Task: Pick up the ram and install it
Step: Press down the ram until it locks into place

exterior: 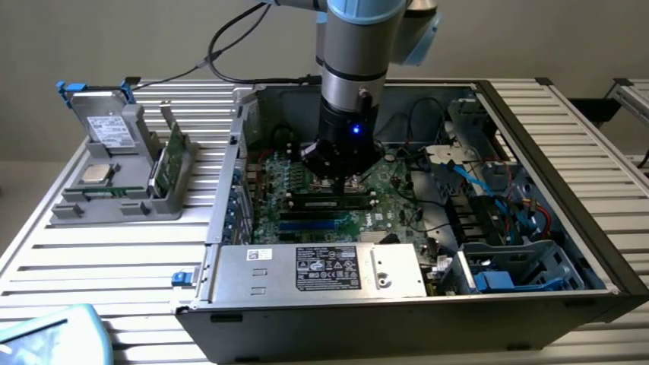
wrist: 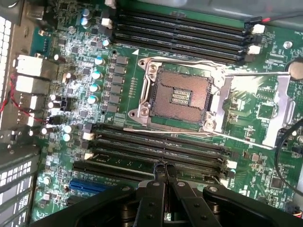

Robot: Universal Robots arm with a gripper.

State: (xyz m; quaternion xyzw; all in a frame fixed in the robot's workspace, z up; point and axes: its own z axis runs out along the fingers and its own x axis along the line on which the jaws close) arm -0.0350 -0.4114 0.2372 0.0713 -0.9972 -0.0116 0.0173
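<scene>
One arm is working here, and in the exterior view it is reaching straight down from the top centre of the frame into the open computer case (exterior: 552, 137). Its gripper (exterior: 340, 181) is hanging low over the middle of the motherboard (exterior: 400, 190). Just below the fingertips, a long narrow stick with pale labels is standing in a slot. I am taking this for the ram (exterior: 330, 202), so it is sitting in the board, not in the parts tray (exterior: 112, 209) at the left of the frame. A wider green card (exterior: 175, 156) is standing upright at that tray's right end. The silver power supply (exterior: 315, 270) is lying along the case's near edge, lower centre.

In the wrist view, the gripper (wrist: 162, 166) is showing at the bottom centre with its two black fingers pressed together, and nothing is visible between them. Their tips are meeting right over the lower bank of memory slots (wrist: 156, 142), at or just above one of the nearest rows. Edge-on, I cannot tell the stick from the slot there. The bare processor socket (wrist: 180, 94) is sitting in the middle of the frame, with a second bank of slots (wrist: 184, 33) running across the top.

Judging from this, the picking up is already done and the installing step is in hand: the closed fingers seem to be bearing down on the stick's top edge. Seating it is calling for straight downward pressure, kept in line with the slot. Whether the end latches are closing, I cannot tell.
</scene>
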